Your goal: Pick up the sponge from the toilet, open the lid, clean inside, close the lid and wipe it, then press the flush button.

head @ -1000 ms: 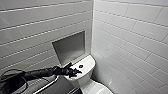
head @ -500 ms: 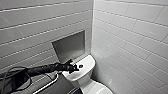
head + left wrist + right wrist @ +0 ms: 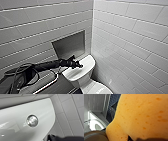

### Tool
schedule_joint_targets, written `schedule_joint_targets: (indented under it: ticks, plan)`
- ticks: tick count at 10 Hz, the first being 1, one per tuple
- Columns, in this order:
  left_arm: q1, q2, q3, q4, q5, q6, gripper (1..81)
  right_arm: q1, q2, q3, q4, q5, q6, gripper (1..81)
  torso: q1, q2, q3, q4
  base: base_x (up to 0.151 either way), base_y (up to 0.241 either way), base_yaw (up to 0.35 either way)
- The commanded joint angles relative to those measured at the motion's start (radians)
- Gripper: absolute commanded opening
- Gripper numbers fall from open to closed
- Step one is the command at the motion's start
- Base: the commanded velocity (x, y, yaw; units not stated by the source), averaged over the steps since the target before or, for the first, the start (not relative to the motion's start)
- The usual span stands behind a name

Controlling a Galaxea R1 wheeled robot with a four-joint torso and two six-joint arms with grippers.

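The flush button (image 3: 32,120), round with a shiny ring, sits in the middle of the white tank top (image 3: 15,112) of the toilet (image 3: 81,76). The left gripper (image 3: 79,66) hangs just over the tank top, above the spot where the button lies. Whether it touches, and whether it is wide or narrow, I cannot tell. The left arm (image 3: 47,65) reaches to the tank top from the side away from the corner wall. In front of the tank top, the lid (image 3: 100,89) lies down on the bowl. The sponge (image 3: 144,115), bright orange, is gripped by the right gripper, away from the tank top. Behind the tank top, 1 grey niche (image 3: 70,46) is set in the tiled wall (image 3: 30,27).
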Motion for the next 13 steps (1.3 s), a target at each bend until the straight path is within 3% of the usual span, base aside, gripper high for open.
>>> schedule_joint_targets:
  ticks: [1,5,6,12,13]
  plan:
    - [-0.190,0.034,-0.059,0.008,0.055,0.000,1.0,0.007,-0.012,0.026,0.003,-0.083,-0.003,1.0,0.000,0.000,0.000,0.000,0.000,0.000,0.000]
    - [-0.202,0.095,-0.133,0.054,0.088,0.000,1.0,0.007,0.000,0.022,0.002,-0.083,-0.004,1.0,0.000,0.000,-0.050,0.000,0.000,0.000,0.000]
    - [-0.210,0.103,-0.140,0.057,0.088,0.000,1.0,0.012,0.002,0.020,0.002,-0.083,-0.004,1.0,0.000,0.000,-0.031,0.000,0.000,0.000,0.000]
    - [-0.221,0.159,-0.251,0.123,0.090,0.000,1.0,0.010,0.019,-0.006,0.005,-0.083,-0.004,1.0,0.001,0.001,-0.047,0.000,0.000,0.000,0.000]
    - [-0.222,0.172,-0.271,0.137,0.090,0.000,1.0,0.010,0.020,-0.006,0.003,-0.083,-0.004,1.0,0.001,0.001,-0.071,0.000,0.000,0.000,0.000]
